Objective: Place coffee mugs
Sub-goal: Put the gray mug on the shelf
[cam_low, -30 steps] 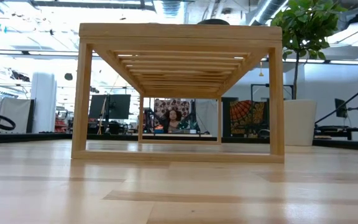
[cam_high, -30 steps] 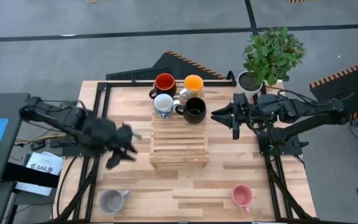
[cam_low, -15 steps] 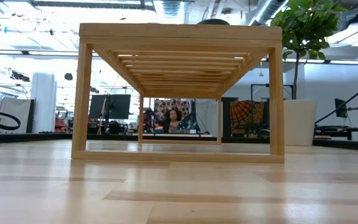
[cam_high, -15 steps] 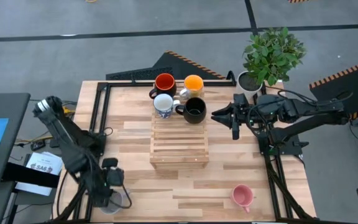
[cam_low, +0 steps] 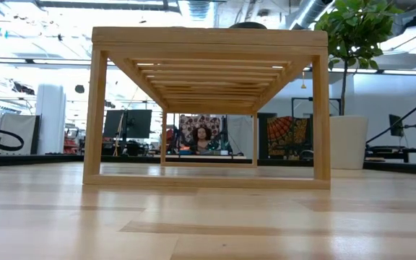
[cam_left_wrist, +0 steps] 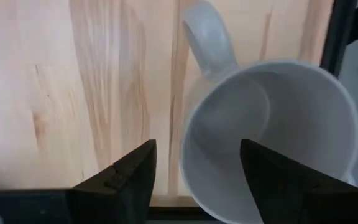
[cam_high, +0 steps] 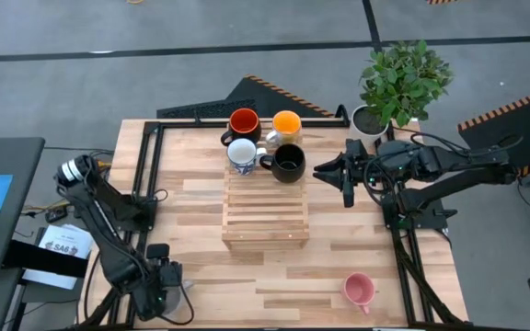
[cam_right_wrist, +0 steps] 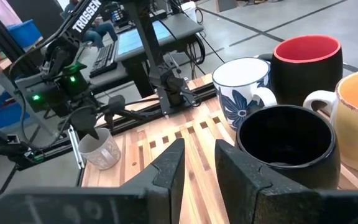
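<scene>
Four mugs already stand together at the far end of the wooden rack (cam_high: pixel 265 207): the red mug (cam_high: pixel 244 121), the orange mug (cam_high: pixel 286 123), the white mug (cam_high: pixel 241 154) and the black mug (cam_high: pixel 289 162). The pink mug (cam_high: pixel 358 290) sits alone on the worktop (cam_high: pixel 339 239), off the rack's near right corner.

The grey mug (cam_left_wrist: pixel 272 137) is off the rack's near left corner, by the worktop's front edge. The left tool (cam_left_wrist: pixel 197 171) hangs directly over it with its fingers spread. One finger sits over the mug's open mouth and the other over bare wood just outside the wall, so the near wall lies between them. The handle points away from the tool. From overhead the arm hides the mug only partly.

The main risk, as I judge it, is a poor grip on the rim. If the tool comes down off line, a finger could land on the rim and push or tip the mug rather than straddle the wall. A thin pinch on smooth ceramic could also let the mug swing or slip once lifted. With the worktop's edge so close, a shove could send it off.

The right tool (cam_right_wrist: pixel 197 165) waits just right of the black mug, its fingers slightly apart and holding nothing.
</scene>
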{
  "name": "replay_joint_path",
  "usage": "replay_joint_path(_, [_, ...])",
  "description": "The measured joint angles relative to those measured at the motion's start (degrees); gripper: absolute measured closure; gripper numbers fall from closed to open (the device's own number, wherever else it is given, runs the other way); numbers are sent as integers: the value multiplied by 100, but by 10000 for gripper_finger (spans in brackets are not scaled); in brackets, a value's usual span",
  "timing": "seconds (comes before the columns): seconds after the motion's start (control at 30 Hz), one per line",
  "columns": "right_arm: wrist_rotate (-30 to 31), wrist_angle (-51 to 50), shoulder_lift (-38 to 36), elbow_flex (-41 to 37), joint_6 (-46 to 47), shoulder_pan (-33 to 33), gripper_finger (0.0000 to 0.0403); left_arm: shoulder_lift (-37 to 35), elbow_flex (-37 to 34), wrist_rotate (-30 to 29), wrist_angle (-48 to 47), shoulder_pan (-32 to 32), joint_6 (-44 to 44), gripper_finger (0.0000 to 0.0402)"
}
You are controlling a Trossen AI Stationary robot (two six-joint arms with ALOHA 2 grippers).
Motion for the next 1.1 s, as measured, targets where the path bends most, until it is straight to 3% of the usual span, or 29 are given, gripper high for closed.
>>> replay_joint_path(0.27, [1, -227, 0, 2, -15, 0, 286, 101, -750, 459, 771, 14, -449, 183])
replay_joint_path(0.6, [-1, -429, 0, 2, -17, 0, 286, 97, -854, 320, 811, 25, -347, 196])
replay_joint_path(0.73, [-1, -448, 0, 2, -74, 0, 286, 97, -854, 254, 793, 58, -338, 243])
replay_joint_path(0.93, [-1, -436, 0, 4, -263, 0, 286, 93, -854, 420, 710, 283, -254, 379])
replay_joint_path(1.1, [-1, -431, 0, 4, -321, 0, 286, -51, -858, 792, 645, 615, -146, 394])
